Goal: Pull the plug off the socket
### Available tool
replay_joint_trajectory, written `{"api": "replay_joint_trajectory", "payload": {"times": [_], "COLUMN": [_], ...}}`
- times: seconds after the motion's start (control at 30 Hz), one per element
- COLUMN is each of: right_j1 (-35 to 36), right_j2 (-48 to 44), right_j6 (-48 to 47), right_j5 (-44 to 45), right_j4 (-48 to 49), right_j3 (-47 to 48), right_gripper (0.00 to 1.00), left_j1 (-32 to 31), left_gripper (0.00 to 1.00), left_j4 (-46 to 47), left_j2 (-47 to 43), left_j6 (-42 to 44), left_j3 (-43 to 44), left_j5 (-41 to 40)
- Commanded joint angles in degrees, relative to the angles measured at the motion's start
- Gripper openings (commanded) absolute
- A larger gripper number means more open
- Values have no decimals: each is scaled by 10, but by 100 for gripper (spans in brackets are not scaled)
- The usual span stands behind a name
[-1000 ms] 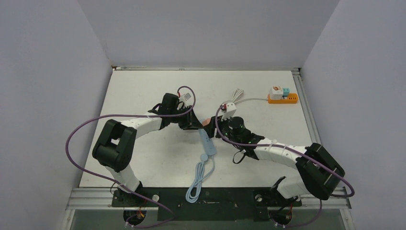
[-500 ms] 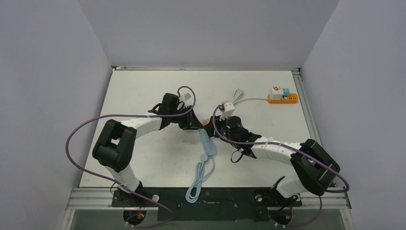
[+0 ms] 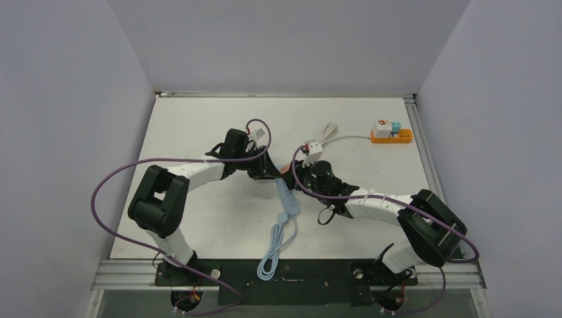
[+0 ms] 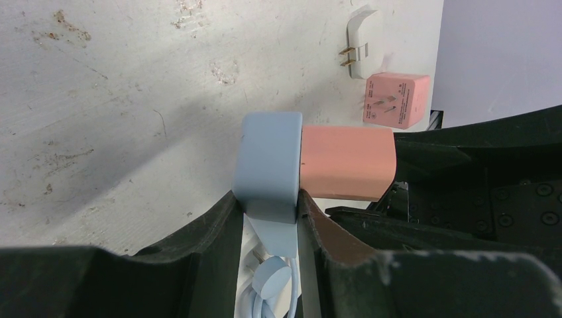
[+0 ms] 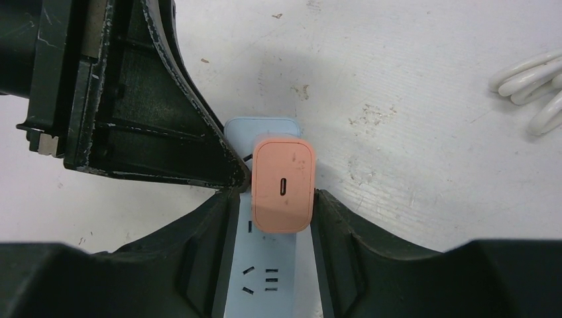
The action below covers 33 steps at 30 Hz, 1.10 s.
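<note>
A light blue power strip (image 3: 287, 197) lies mid-table with a salmon-pink plug (image 3: 283, 169) pushed into its far end. My left gripper (image 3: 274, 173) is shut on that end of the strip (image 4: 268, 165), just beside the plug (image 4: 346, 162). My right gripper (image 3: 292, 175) is open and straddles the plug (image 5: 283, 184) from the right. In the right wrist view its right finger (image 5: 331, 218) touches the plug's side, and a narrow gap shows at the other finger. The strip's free sockets (image 5: 262, 278) show between the jaws.
The strip's blue cord (image 3: 272, 255) coils toward the near edge. An orange power strip (image 3: 392, 137) with plugs sits at the back right, its white cable and plug (image 3: 327, 131) beside my right arm. A white plug (image 4: 361, 30) and pink adapter (image 4: 396, 99) lie beyond.
My right arm has shifted a little left toward the plug, bringing its jaws around it. The left arm and the strip have not moved.
</note>
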Motion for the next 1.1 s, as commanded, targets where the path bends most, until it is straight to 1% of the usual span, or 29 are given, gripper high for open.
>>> {"api": "replay_joint_trajectory", "payload": {"times": [0.0,0.13,0.27,0.43,0.5,0.63,0.73,0.9,1.07], "right_j1": [3,1,0,-2,-7,-20,-28,-70,-96], "right_j2": [3,4,7,12,12,10,9,8,2], "right_j6": [7,12,15,19,24,34,39,71,81], "right_j5": [21,17,13,13,-8,-25,-42,-105,-127], "right_j4": [35,39,43,47,52,65,75,119,131], "right_j3": [24,24,24,22,18,8,2,-24,-38], "right_gripper": [44,45,43,30,26,14,7,5,5], "left_j1": [-6,-6,-6,-6,-6,-5,-5,-5,-5], "left_gripper": [0,0,0,0,0,0,0,0,0], "left_j4": [-5,-6,-6,-5,-6,-14,-14,-10,-1], "left_j2": [6,7,7,7,7,6,6,12,11], "left_j6": [24,24,24,24,25,32,35,34,34], "left_j3": [14,15,15,15,17,21,22,23,22], "left_j5": [-1,0,0,1,3,6,7,20,26]}}
